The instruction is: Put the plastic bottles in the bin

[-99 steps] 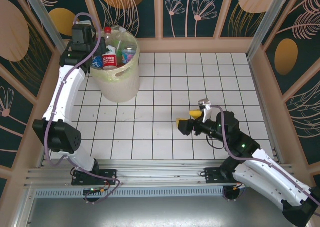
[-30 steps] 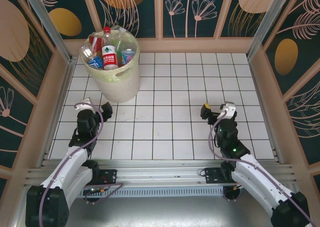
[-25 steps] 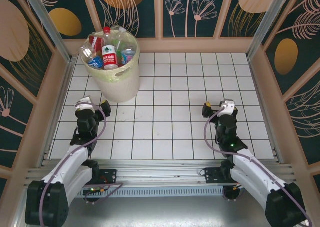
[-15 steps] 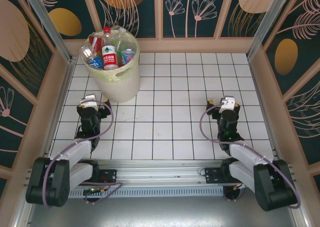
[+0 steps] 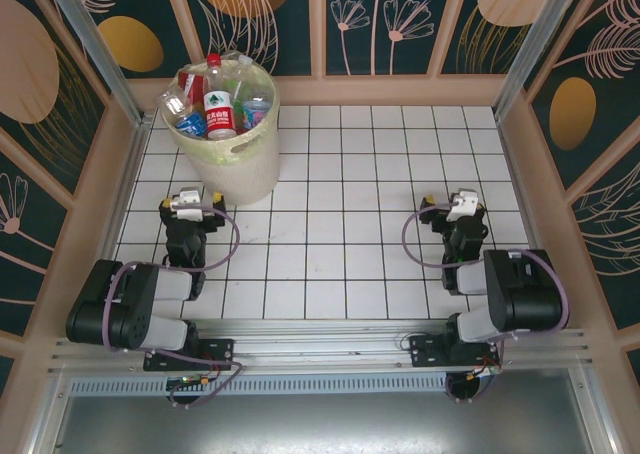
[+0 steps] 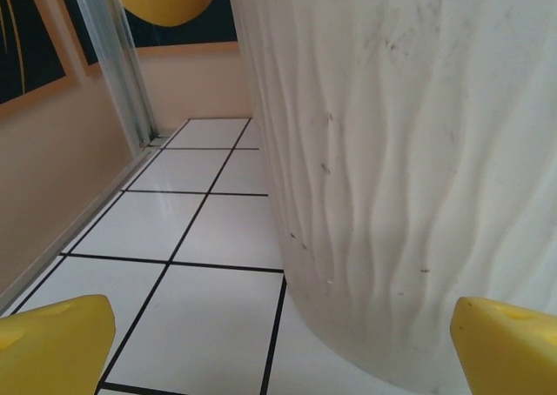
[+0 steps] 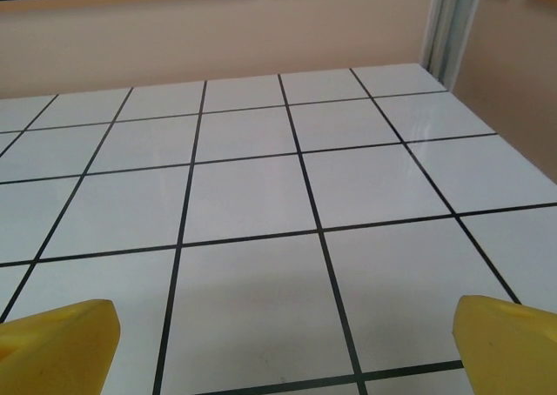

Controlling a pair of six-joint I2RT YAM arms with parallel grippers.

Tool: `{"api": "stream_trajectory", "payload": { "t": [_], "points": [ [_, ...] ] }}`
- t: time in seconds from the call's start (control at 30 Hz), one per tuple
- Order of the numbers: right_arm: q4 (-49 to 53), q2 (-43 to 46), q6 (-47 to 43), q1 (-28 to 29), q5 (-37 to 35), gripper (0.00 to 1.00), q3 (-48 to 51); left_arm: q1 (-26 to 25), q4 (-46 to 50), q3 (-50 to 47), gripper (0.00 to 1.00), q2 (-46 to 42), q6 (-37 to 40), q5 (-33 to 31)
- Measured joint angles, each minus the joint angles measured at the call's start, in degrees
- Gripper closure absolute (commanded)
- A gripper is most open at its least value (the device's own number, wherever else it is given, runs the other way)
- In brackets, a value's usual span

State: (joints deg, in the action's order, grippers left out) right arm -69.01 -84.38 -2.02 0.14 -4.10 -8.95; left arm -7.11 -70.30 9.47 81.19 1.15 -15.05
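The bin [image 5: 232, 164], a pale cream bucket, stands at the far left of the tiled table. Several plastic bottles [image 5: 218, 109] lie packed inside it, one with a red cap and red label standing tallest. My left gripper [image 5: 188, 204] rests low just in front of the bin, open and empty. In the left wrist view the bin wall [image 6: 392, 151] rises close ahead between the yellow fingertips [image 6: 52, 343] of the left gripper [image 6: 278, 360]. My right gripper [image 5: 450, 206] sits low at the right, open and empty. Its yellow fingertips [image 7: 509, 343] frame bare tiles; the right gripper [image 7: 283, 360] holds nothing.
Wooden walls with dark floral panels enclose the table [image 5: 360, 194] on three sides. A metal post [image 6: 113, 64] stands at the far left corner behind the bin. Both arms are folded back near their bases at the near edge.
Both arms have folded down and drawn back toward their bases. Earlier the left gripper was up at the bin's rim and the right reached toward mid-table. Jaws stayed wide.
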Motion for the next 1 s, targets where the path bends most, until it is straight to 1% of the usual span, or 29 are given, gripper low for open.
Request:
{"api": "stream_trajectory", "payload": {
  "t": [0.03, 0.1, 0.23, 0.33, 0.43, 0.53, 0.6, 0.73, 0.83, 1.0],
  "points": [
    [-1.5, -1.8, 0.3, -0.5, 0.9, 0.01, 0.0, 0.0, -0.9, -0.3, 0.01, 0.0, 0.0, 0.0],
    [-1.0, -3.3, 0.9, -1.2, 2.5, 0.01, -0.8, 0.0, -2.5, -0.8, 0.02, 0.0, 0.1, 0.0],
    [-0.2, -3.8, 1.6, -2.7, 5.2, 0.01, -3.8, 0.0, -7.1, -2.8, 0.01, 0.1, 0.3, 0.5],
    [-0.2, -3.8, 2.0, -2.7, 5.7, 0.01, -4.3, 0.0, -9.9, -4.3, 0.01, 1.0, 0.3, 0.9],
    [-0.2, -3.8, 2.1, -2.7, 5.7, 0.01, -4.3, 0.9, -8.5, -2.4, 0.01, 2.1, -0.2, 0.9],
    [-0.2, -3.8, 2.2, -2.7, 5.7, 0.01, -4.3, 1.9, -10.4, -1.0, 0.01, 4.6, -0.8, 0.9],
    [-0.2, -3.8, 2.2, -2.7, 5.7, 0.01, -4.3, 2.1, -9.3, -0.8, 0.01, 5.6, -1.2, 0.9],
    [-0.2, -3.8, 2.2, -2.7, 5.7, 0.01, -4.3, 4.6, -5.0, 2.3, 0.01, 5.9, -2.5, 3.9],
    [-0.2, -3.8, 2.2, -2.7, 5.7, 0.01, -4.3, 6.4, -4.1, 3.7, 0.02, 5.9, -3.4, 5.7],
    [-0.2, -3.8, 2.2, -2.7, 5.7, 0.01, -4.3, 6.5, -2.6, 3.7, 0.01, 5.9, -4.0, 7.3]
  ]
}}
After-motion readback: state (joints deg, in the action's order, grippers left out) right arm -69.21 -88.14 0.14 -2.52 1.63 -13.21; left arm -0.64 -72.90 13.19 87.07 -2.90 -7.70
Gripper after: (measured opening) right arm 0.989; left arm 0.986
